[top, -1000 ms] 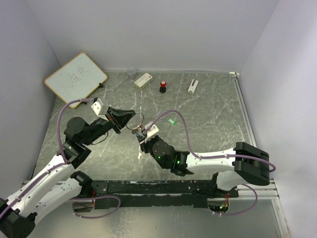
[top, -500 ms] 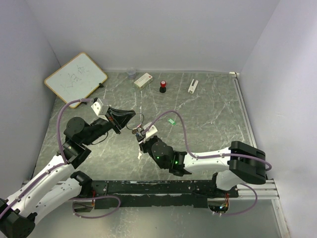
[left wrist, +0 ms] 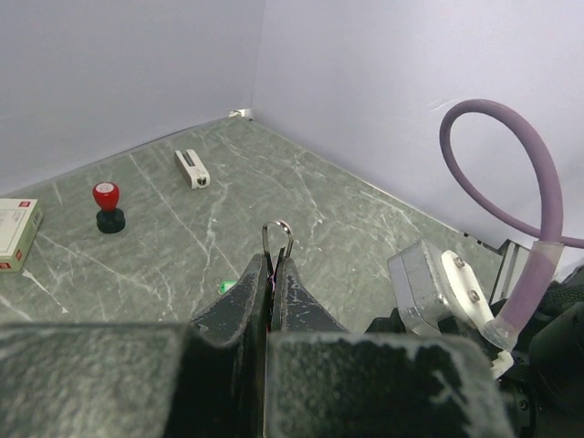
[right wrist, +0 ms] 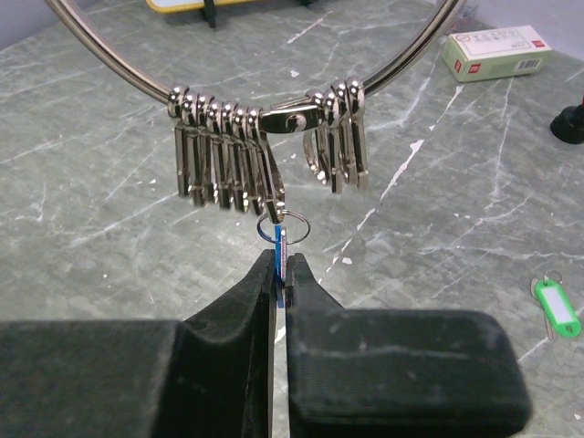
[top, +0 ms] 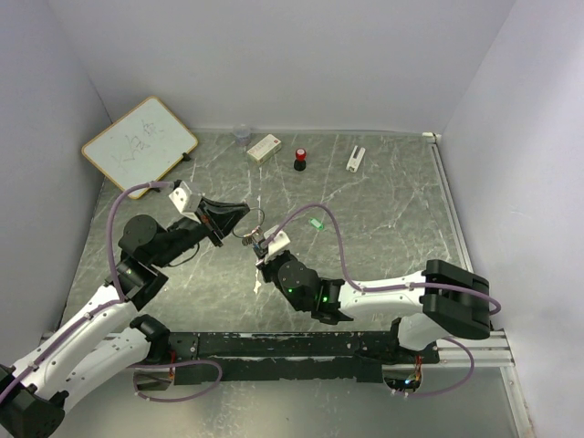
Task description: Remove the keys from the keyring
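Right wrist: we saw right end effector (right wrist: 281,266) gripping blue key (right wrist: 278,237).
Left end effector (left wrist: 271,274): clamped keyring (left wrist: 278,223).
Done: green key (right wrist: 557,306) off.
Remaining: blue key.

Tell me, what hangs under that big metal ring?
A row of silvery clips hangs from the keyring. One clip carries a blue key, pinched by the right tool. The tool hides most of that key.
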Tool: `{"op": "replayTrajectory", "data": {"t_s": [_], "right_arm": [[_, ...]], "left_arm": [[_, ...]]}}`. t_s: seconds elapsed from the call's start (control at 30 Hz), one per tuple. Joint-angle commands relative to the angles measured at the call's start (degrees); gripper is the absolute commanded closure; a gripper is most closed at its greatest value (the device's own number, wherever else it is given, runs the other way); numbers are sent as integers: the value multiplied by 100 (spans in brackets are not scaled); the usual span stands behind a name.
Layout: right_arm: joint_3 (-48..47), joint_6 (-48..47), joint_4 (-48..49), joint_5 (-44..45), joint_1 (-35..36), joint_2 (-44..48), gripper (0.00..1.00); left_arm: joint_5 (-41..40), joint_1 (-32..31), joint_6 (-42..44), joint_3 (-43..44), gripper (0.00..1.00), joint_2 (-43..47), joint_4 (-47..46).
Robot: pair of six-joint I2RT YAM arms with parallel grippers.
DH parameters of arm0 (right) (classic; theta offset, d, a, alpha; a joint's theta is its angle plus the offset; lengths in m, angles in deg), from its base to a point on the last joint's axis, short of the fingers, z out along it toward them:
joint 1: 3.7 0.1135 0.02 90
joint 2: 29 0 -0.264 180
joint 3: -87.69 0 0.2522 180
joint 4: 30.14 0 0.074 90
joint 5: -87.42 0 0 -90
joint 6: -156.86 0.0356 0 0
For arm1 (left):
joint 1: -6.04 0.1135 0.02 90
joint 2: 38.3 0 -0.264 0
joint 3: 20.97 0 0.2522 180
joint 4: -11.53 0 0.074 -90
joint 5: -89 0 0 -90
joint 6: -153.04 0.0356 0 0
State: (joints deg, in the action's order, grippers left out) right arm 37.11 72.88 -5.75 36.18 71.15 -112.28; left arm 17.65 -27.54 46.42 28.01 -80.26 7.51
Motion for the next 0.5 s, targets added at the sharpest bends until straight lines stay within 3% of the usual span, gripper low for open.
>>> {"op": "replayTrajectory", "data": {"t_s": [0.0,0.2,0.47], "right_arm": [[-106,307,-702,19,57,249,100],[-818,755,-2669,-116,253,668,100],[-2327,1530,-5713,840,783,726,100]], "left_arm": [[-205,13,210,252,93,12,-26],[-921,13,584,271,87,-70,403],[-1360,19,370,-21,82,-117,425]]}}
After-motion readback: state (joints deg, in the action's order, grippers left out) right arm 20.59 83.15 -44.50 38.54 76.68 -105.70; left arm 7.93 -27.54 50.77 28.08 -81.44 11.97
